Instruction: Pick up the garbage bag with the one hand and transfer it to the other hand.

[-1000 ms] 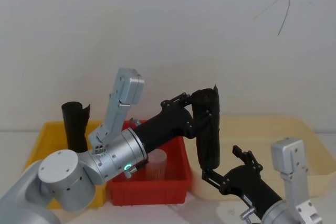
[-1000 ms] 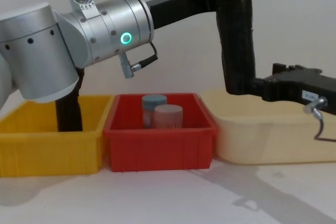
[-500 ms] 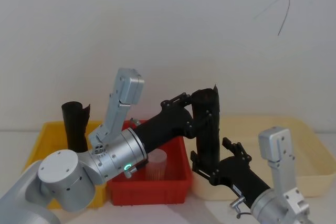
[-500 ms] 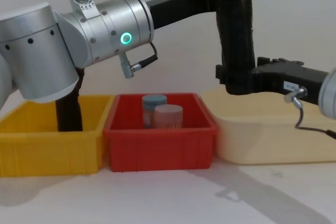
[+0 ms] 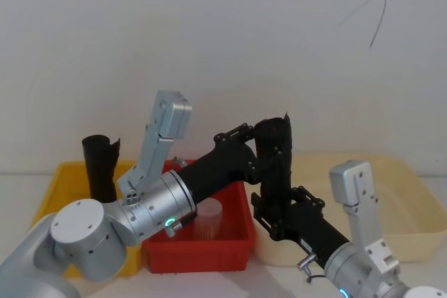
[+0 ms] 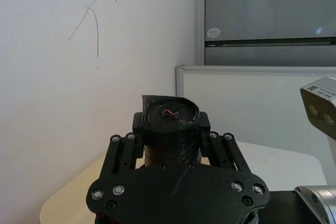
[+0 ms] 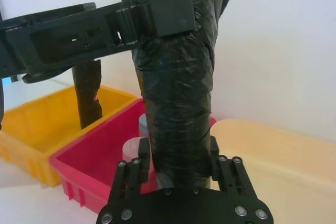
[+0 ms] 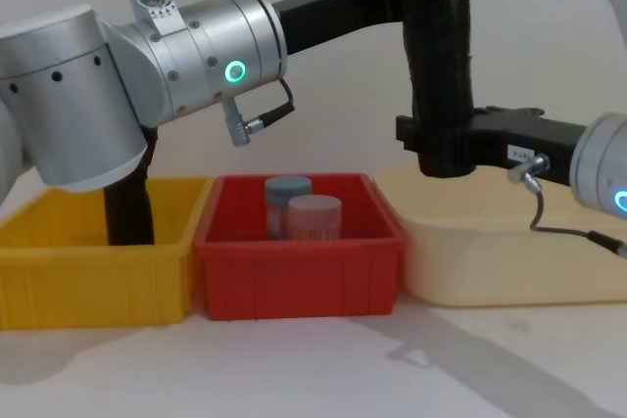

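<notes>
The garbage bag [image 5: 276, 165], a tall roll of crinkled black plastic, hangs upright in the air above the gap between the red bin and the cream tray. My left gripper [image 5: 269, 146], on the green-lit arm, is shut on the roll's upper part [image 8: 441, 56]. My right gripper [image 8: 436, 144], on the blue-lit arm, reaches in from the right at the roll's lower end. Its fingers stand open on either side of the roll, close to it; in the right wrist view they [image 7: 128, 174] flank the bag [image 7: 176, 93].
A second black roll [image 5: 101, 165] stands in the yellow bin [image 8: 88, 281] at the left. The red bin [image 8: 294, 281] holds a blue-lidded jar [image 8: 287, 188] and a pink-lidded jar [image 8: 313, 217]. A cream tray [image 8: 490, 261] lies at the right. A white wall rises behind.
My right gripper has moved left and now has the roll's lower end between its fingers. The left gripper and the roll have stayed still.
</notes>
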